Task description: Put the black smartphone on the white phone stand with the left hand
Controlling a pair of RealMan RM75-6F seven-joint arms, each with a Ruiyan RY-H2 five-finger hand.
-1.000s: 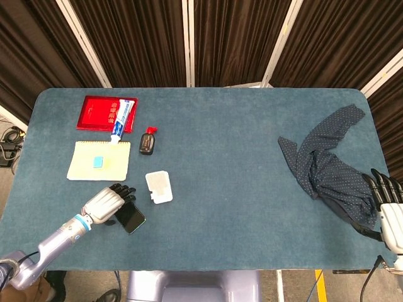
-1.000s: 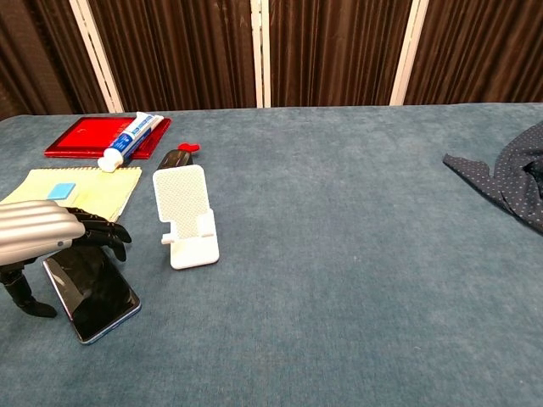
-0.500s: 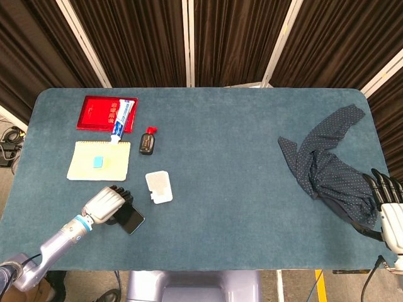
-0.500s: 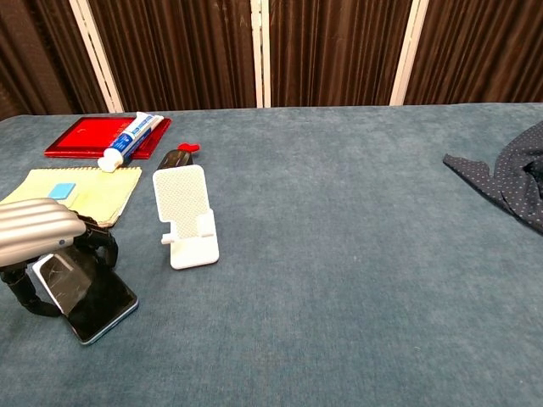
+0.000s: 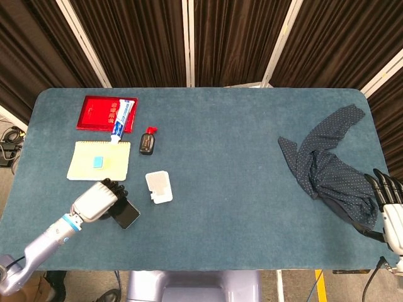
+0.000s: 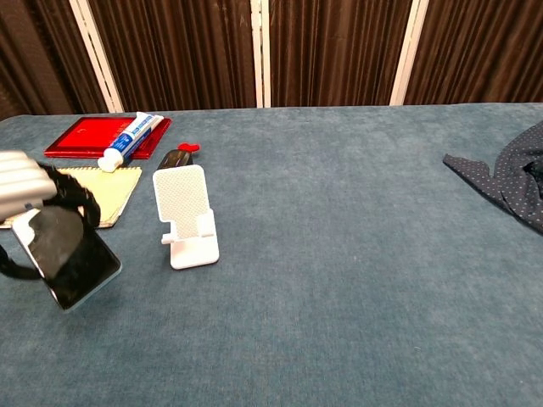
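A red booklet [image 5: 104, 113] lies near the far left corner of the table [image 5: 239, 189], with a blue-and-white toothpaste tube [image 5: 121, 119] resting across its right part. Just beside the tube's cap end sits a small black bottle with a red cap [image 5: 147, 141]. Toward the front edge from the booklet lies a yellow notepad [image 5: 99, 160] carrying a small blue square [image 5: 97, 162]. A dark dotted cloth [image 5: 330, 165] is spread along the right edge, well apart from everything else.

The white phone stand [image 6: 187, 216] stands upright on the table to the right of the notepad, its perforated back plate tilted, with open table between it and the phone.

In the chest view the left hand [image 6: 30, 182] is cut off by the frame's left edge, so only part of it shows. The right hand [image 5: 389, 201] sits at the table's front right corner, partly beyond the frame; its fingers lie straight beside the cloth, holding nothing.

The left hand grips the black smartphone [image 6: 66, 254] by its upper end, fingers wrapped around it. The phone hangs tilted, lifted clear of the table near the front left edge, just left of the stand.
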